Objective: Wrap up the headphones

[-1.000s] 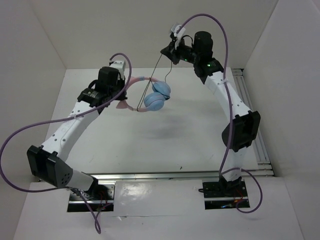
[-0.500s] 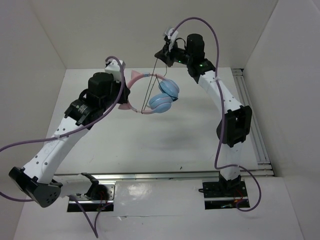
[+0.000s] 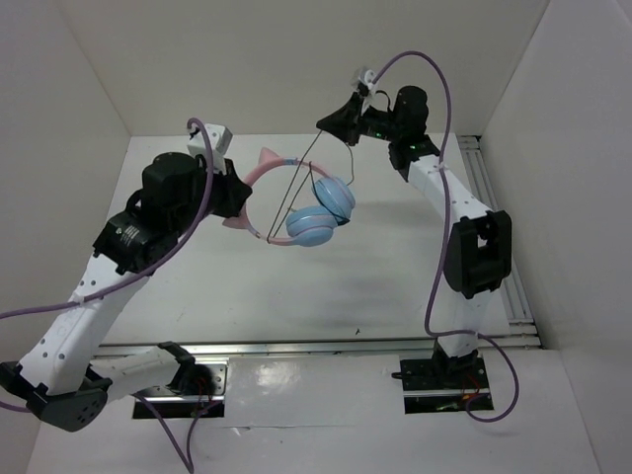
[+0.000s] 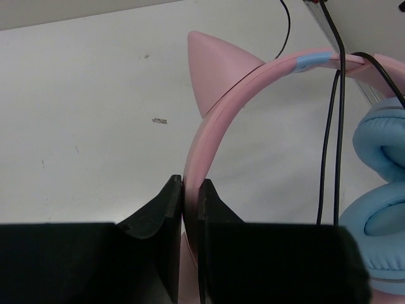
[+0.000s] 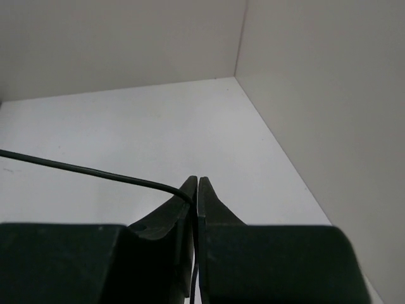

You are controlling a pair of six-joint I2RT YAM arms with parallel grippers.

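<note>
The headphones point(image 3: 314, 210) hang in the air above the white table, with two light blue ear cups point(image 4: 380, 183) and a pink cat-ear headband point(image 4: 218, 107). My left gripper point(image 3: 240, 197) is shut on the pink headband point(image 3: 259, 170) near one cat ear; in the left wrist view point(image 4: 188, 190) the band sits squeezed between the jaws. My right gripper point(image 3: 326, 120) is raised at the back and shut on the thin black cord point(image 5: 82, 169), which runs taut down to the headphones point(image 3: 301, 168) and loops over the band point(image 4: 334, 126).
White walls close in the table point(image 3: 326, 276) on left, back and right. A metal rail point(image 3: 499, 227) runs along the right edge. Thick purple cables point(image 3: 434, 69) arc above both arms.
My left arm has lifted and drawn the headphones toward the front left. My right gripper has dipped a little with the cord.
</note>
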